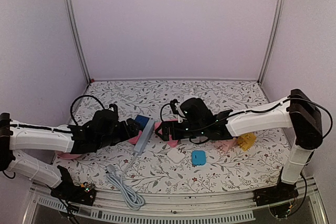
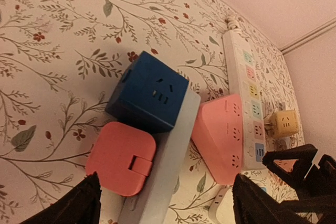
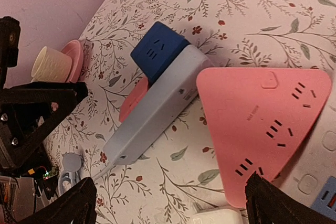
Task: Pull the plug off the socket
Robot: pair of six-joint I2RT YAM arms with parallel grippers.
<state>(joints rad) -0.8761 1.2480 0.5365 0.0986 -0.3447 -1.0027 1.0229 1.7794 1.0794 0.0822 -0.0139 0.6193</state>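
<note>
Nothing pulled yet: the blue cube plug (image 2: 149,95) sits seated in the grey power strip (image 2: 173,156), left of the table's (image 1: 220,93) middle; left gripper (image 2: 165,203) and right gripper (image 3: 170,203) flank it, both open, empty.

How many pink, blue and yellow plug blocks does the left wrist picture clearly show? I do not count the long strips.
Pink: 2 (pink flat square adapter, pink triangular socket block)
Blue: 1 (blue cube adapter)
Yellow: 1 (small yellow cube plug)
Total: 4
</note>
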